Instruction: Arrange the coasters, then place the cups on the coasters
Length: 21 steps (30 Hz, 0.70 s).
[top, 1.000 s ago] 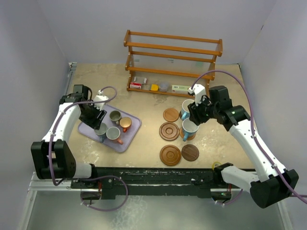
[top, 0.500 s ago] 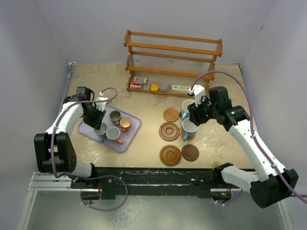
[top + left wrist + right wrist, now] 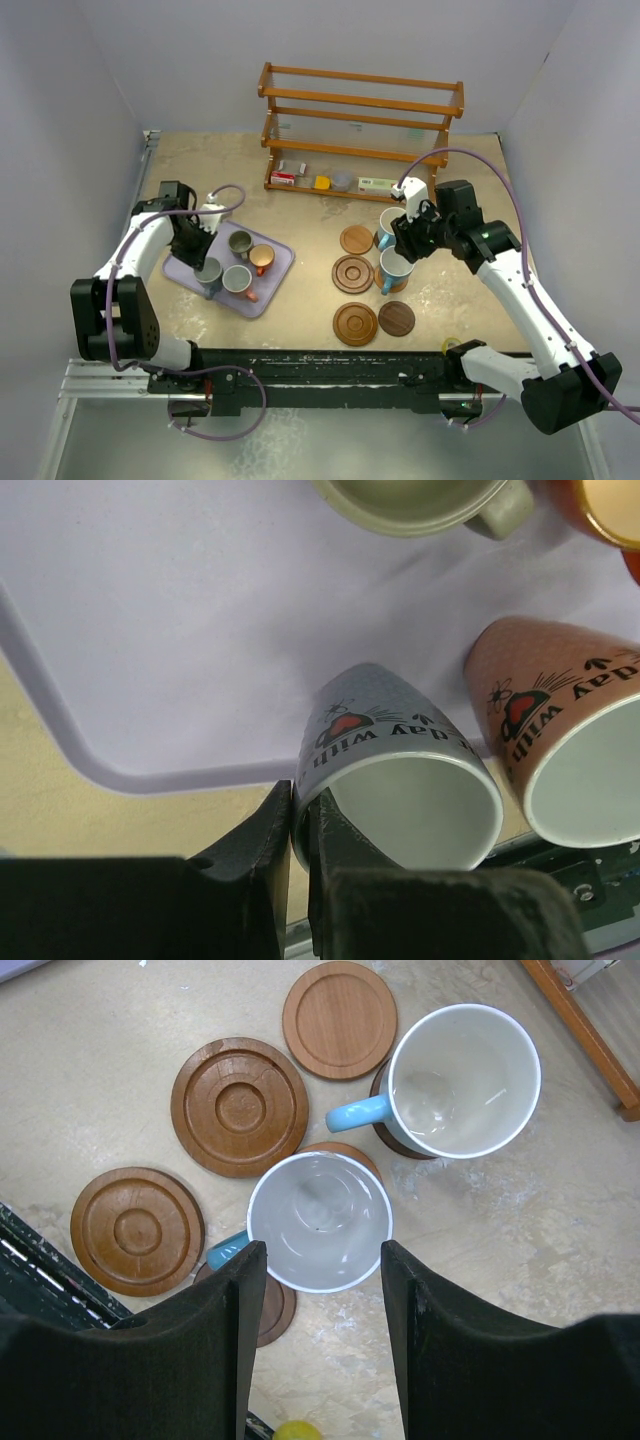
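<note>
The left tool (image 3: 300,815) pinched the rim of a grey-blue cup (image 3: 400,770) on the purple tray (image 3: 150,630) — an orange cup (image 3: 560,750) was just beside it. The right tool (image 3: 322,1250) was half open over a bright blue cup (image 3: 320,1220) — it sat on a coaster (image 3: 345,1149) right under the tool, between its fingers.

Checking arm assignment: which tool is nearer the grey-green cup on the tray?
Left. The left tool is shut on a pale blue cup's rim on the tray, beside the grey-green cup. The right tool hangs over two blue cups, far to the right.
</note>
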Available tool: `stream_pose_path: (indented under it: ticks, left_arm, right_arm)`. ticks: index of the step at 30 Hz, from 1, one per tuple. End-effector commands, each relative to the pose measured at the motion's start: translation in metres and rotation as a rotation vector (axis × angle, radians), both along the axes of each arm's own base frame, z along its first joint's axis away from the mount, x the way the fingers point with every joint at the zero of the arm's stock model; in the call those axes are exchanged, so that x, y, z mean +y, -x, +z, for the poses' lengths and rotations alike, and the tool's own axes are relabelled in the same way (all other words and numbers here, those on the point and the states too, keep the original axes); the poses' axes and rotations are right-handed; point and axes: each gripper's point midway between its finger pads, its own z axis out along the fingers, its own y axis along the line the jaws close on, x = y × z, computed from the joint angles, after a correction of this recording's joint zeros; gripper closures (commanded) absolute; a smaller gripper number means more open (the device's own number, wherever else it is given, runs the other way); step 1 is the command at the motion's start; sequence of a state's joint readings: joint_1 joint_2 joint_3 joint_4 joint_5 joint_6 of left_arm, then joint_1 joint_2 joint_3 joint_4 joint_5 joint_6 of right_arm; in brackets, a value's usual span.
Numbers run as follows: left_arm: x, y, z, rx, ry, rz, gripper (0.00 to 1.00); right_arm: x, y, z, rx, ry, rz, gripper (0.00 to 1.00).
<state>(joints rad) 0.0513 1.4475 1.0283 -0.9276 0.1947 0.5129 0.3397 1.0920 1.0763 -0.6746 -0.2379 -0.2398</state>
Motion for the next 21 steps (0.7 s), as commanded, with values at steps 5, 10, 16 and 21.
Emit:
stream_pose_path:
  ticks: [5,10,16,21]
  left_arm:
    - [0.019,-0.023,0.058,-0.143,-0.11,-0.043,0.97]
    - [0.023,-0.037,0.088,-0.21,-0.135,-0.046,0.97]
    - [0.021,-0.05,0.121,-0.283,-0.147,-0.057,0.97]
    - [0.013,-0.058,0.141,-0.334,-0.159,-0.074,0.97]
  right_arm:
    - [0.001,-0.002,0.006,-0.032,-0.011,0.011,0.48]
    - [0.0,-0.001,0.007,-0.037,-0.015,0.011,0.47]
    - [-0.001,-0.001,0.008,-0.043,-0.017,0.007,0.46]
    - [-0.004,-0.001,0.009,-0.054,-0.013,-0.003,0.41]
